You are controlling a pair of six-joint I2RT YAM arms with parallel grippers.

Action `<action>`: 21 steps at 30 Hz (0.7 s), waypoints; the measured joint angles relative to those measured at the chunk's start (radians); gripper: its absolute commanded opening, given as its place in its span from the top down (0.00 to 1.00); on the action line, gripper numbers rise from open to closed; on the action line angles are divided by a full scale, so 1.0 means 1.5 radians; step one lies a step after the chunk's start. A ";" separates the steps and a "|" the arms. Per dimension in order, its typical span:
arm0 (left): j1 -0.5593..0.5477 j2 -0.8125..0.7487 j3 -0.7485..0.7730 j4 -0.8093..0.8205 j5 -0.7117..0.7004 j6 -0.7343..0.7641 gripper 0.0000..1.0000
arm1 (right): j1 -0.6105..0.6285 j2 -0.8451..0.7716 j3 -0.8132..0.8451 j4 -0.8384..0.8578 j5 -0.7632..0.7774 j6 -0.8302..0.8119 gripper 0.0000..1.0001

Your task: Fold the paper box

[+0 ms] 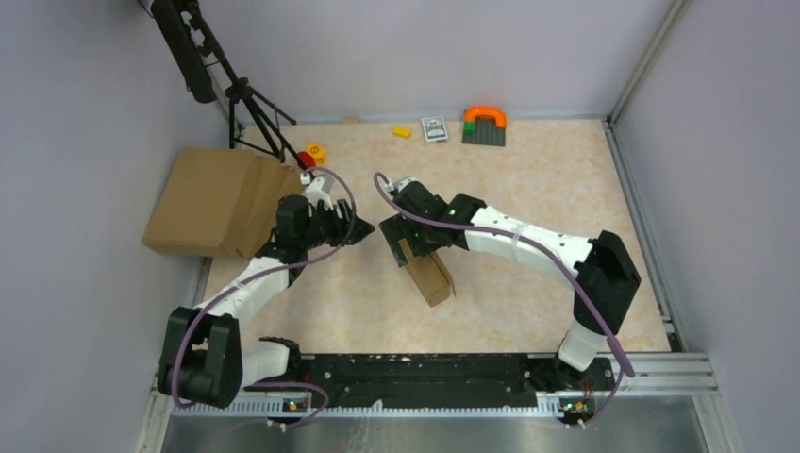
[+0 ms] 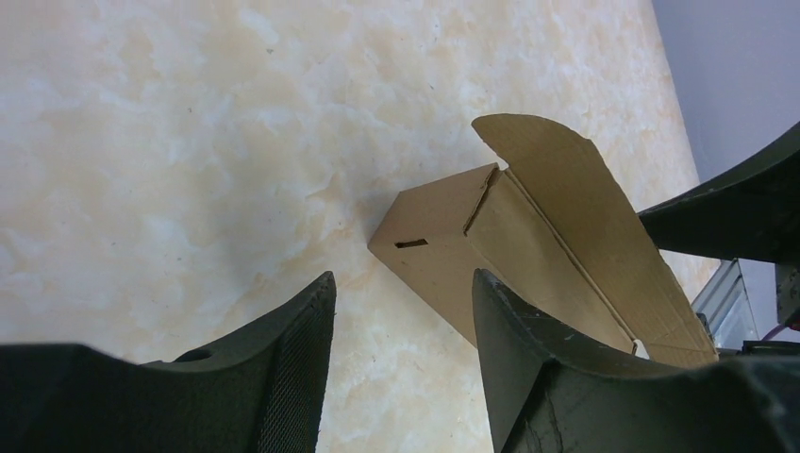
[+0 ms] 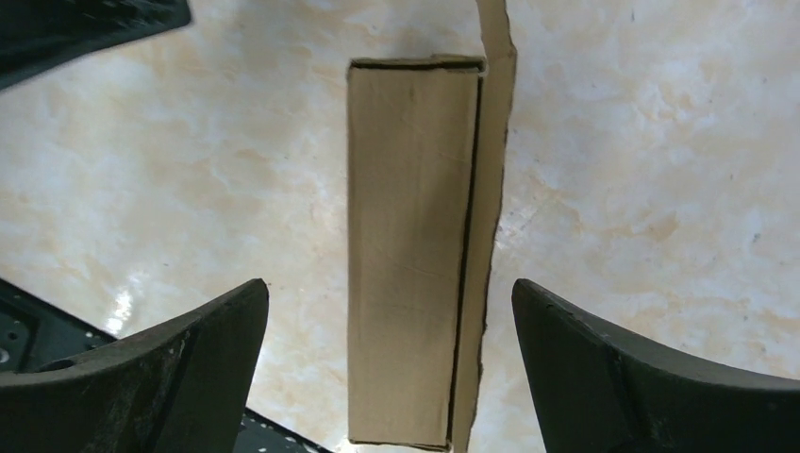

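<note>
The paper box [image 1: 429,274] is a small brown cardboard piece lying on the table near the middle, folded into a long shallow box. In the left wrist view the box [image 2: 528,255] has a rounded flap standing up at its far side. In the right wrist view the box [image 3: 415,255] lies lengthwise between my fingers, with a flap edge along its right side. My right gripper [image 1: 401,238] hovers over the box's far end, open and wide, touching nothing [image 3: 389,288]. My left gripper [image 1: 354,229] is open and empty, just left of the box [image 2: 404,276].
A bigger pile of flat brown cardboard [image 1: 215,201] lies at the left edge. A tripod [image 1: 241,99] stands behind it. Small toys, a card box [image 1: 434,128] and a grey block with an orange arch [image 1: 484,125] sit along the back wall.
</note>
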 measured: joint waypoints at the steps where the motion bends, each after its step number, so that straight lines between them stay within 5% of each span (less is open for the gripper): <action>1: 0.001 0.000 0.000 0.004 0.001 0.000 0.44 | 0.002 0.006 0.001 -0.007 0.007 0.000 0.01; 9: 0.003 0.013 -0.001 0.024 0.011 0.000 0.44 | 0.003 0.026 0.008 -0.041 0.025 0.000 0.02; 15: 0.003 0.016 -0.004 0.028 0.017 0.000 0.44 | 0.005 0.027 0.007 -0.044 0.024 0.000 0.17; 21: 0.004 0.018 -0.007 0.029 0.017 0.001 0.44 | 0.007 0.047 0.007 -0.044 0.012 -0.006 0.18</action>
